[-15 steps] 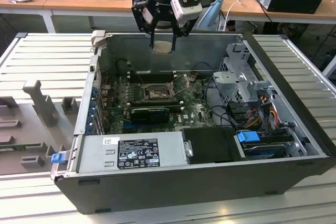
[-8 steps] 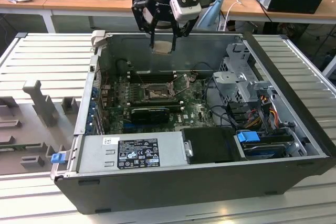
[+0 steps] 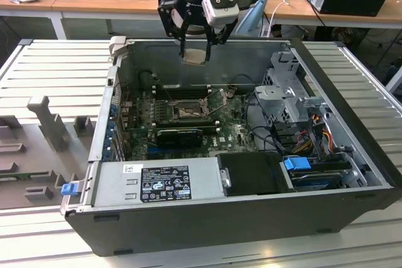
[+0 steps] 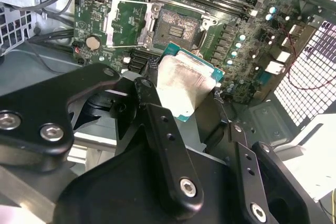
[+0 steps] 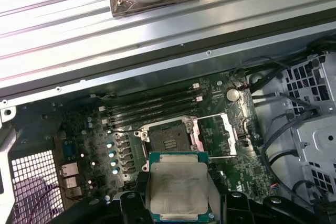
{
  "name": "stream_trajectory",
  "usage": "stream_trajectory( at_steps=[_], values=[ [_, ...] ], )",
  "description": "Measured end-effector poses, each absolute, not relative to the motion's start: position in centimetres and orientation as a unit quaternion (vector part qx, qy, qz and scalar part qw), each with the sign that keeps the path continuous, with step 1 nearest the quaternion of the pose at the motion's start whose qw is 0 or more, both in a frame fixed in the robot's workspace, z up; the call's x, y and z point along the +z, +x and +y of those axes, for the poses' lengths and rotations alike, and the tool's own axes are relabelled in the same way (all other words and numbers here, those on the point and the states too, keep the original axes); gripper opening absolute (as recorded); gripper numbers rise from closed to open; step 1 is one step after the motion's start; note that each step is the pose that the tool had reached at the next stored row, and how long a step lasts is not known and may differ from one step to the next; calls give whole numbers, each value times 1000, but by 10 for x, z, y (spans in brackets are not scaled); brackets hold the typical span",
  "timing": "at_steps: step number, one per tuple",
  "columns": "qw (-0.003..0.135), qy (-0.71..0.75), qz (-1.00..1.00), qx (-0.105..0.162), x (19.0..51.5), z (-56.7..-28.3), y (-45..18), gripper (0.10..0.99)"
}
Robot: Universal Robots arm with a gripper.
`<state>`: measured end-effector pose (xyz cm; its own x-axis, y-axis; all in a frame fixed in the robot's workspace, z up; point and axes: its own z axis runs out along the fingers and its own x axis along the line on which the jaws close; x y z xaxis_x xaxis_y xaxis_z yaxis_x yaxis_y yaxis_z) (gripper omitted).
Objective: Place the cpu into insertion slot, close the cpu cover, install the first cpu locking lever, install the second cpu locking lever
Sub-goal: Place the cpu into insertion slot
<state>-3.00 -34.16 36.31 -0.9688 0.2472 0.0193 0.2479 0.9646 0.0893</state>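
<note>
Currently pinching flat beige-silver cpu (image 5: 177, 187) in tool (image 3: 195, 51) above bare dark square insertion slot (image 5: 168, 139); silvery cpu cover (image 5: 199, 135) swung open; long black memory slots (image 5: 152, 107) alongside.

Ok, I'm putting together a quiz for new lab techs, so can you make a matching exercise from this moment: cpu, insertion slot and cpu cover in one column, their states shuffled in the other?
Column one:
1. cpu
2. insertion slot
3. cpu cover

Column two:
A. swung open beside the slot
B. held by the gripper above the motherboard
C. empty and uncovered

Pairs: 1-B, 2-C, 3-A.
</note>
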Motion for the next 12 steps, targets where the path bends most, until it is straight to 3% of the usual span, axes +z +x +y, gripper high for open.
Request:
stream_trajectory(
  at_steps=[12],
  values=[
    [3,-145,-988,-46,363,-342,-30,529]
  ],
)
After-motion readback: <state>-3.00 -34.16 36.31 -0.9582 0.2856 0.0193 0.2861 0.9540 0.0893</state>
